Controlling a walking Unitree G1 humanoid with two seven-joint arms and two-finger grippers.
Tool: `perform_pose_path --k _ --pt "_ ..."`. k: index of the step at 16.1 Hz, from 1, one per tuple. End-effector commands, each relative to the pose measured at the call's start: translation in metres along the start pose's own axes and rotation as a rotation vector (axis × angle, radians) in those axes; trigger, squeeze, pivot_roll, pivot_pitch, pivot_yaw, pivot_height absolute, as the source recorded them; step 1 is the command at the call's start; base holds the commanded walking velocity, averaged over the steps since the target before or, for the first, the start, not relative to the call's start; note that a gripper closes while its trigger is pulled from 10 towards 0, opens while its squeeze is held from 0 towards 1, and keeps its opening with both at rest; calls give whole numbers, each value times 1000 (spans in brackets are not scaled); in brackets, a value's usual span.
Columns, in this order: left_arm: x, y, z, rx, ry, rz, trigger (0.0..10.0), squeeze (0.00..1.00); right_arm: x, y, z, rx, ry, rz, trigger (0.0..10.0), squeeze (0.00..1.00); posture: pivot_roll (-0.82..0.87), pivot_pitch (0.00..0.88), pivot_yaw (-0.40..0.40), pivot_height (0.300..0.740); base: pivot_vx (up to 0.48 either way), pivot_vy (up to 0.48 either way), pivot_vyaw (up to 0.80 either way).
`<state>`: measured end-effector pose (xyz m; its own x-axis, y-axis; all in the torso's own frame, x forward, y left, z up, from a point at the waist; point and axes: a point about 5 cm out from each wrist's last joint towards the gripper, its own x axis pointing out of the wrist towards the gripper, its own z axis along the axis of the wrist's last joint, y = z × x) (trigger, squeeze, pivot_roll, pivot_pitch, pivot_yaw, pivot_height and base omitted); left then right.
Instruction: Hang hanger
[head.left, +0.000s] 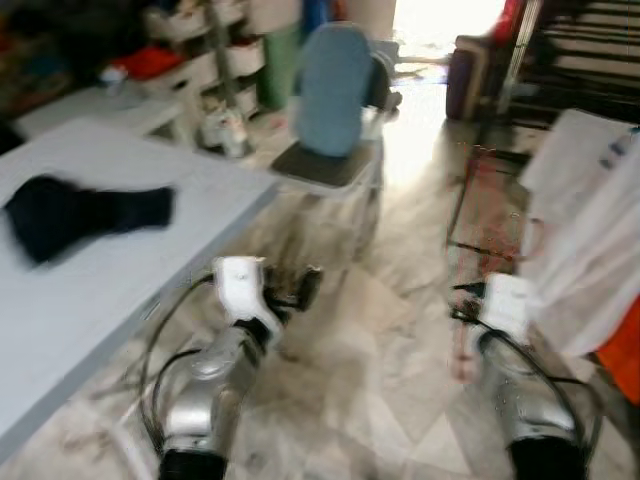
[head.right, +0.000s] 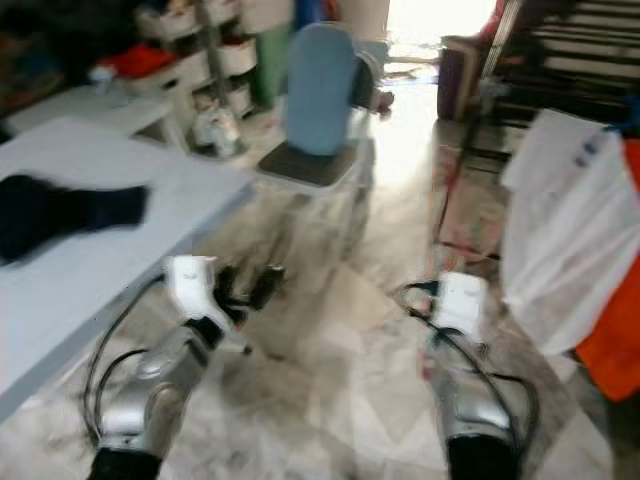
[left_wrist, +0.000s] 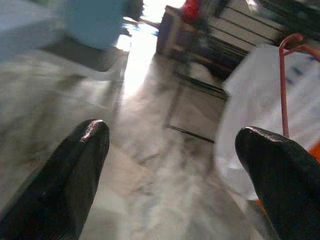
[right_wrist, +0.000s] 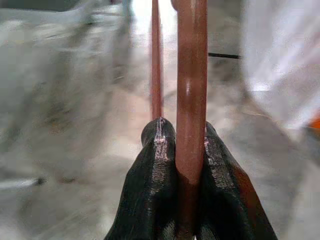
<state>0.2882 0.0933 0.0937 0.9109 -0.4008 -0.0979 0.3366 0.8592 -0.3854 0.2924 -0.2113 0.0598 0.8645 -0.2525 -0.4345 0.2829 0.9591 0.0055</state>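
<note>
Blurred marble floor (head.left: 400, 400), right gripper (right_wrist: 187, 150) clamping red hanger (right_wrist: 191, 75), top cropped

Hanger (right_wrist: 191, 90): thin reddish-brown rod, clamped between right gripper (right_wrist: 182, 150) fingers, extending away above marble floor.

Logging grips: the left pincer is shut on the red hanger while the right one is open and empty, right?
Sides swapped. The right wrist view shows the right pincer shut on the hanger; the left wrist view shows the left pincer open and empty.

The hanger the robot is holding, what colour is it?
Reddish-brown. The hanger shows best in the right wrist view, pinched in the right hand.
</note>
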Motion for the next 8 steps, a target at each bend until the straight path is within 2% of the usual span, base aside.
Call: perform_pose_path --k 1,6,8 --pt "-2 5 1 -4 -6 23 10000 0 -1 12 7 7 -26 30 10000 0 -135 0 37 740 465 0 -800" --pt "-2 3 -2 -5 20 9 10000 0 0 12 6 -5 -22 25 10000 0 -138 0 35 740 464 0 -766" --pt "-2 3 -5 -4 35 8 10000 0 0 13 6 -4 -17 29 10000 0 -143 0 36 740 465 0 0"
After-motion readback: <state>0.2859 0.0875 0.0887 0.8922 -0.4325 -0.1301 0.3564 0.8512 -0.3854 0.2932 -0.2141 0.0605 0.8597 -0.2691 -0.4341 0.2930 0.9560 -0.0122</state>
